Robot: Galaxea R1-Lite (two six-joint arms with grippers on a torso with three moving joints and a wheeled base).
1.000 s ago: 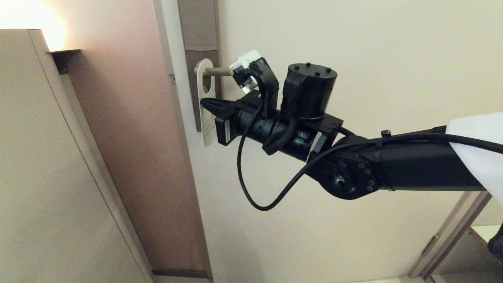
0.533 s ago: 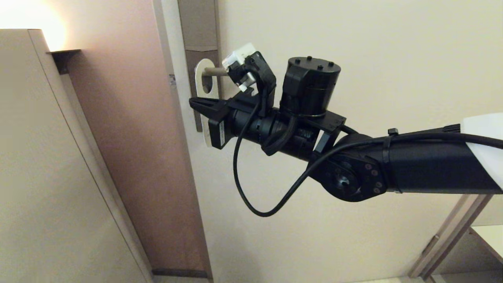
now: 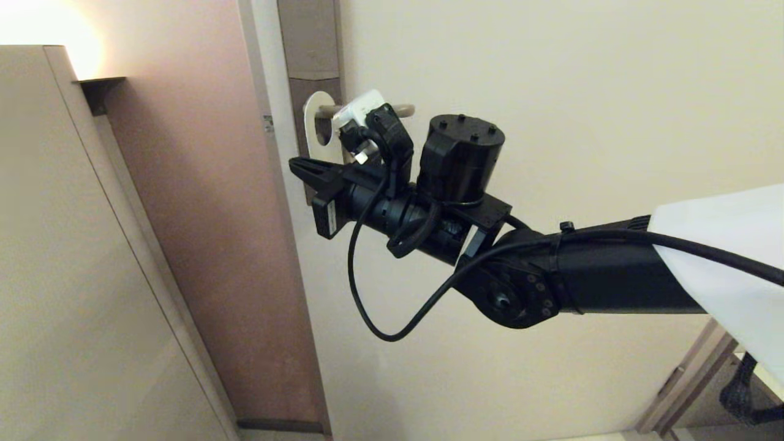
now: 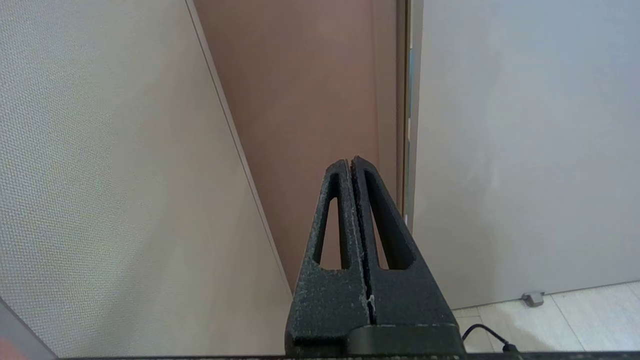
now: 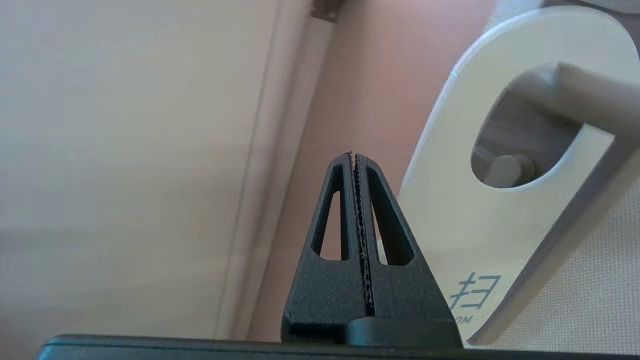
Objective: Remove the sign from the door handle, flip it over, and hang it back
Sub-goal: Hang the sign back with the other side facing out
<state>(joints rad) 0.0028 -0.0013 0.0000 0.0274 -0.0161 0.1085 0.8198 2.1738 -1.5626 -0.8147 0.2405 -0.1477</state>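
Black right arm reaches level across the door, right gripper (image 3: 300,166) pinched closed on nothing — tips just beside the sign (image 5: 450,220). Beyond, white-faced, it hangs on the door handle (image 3: 401,110), partly hidden. Left gripper (image 4: 350,162) closed, empty.

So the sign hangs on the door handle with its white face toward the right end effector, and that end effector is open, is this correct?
Not quite: the right end effector is shut, its fingers pressed together and holding nothing, as the right wrist view shows. The rest holds: the sign hangs on the door handle with its white face toward that end effector.
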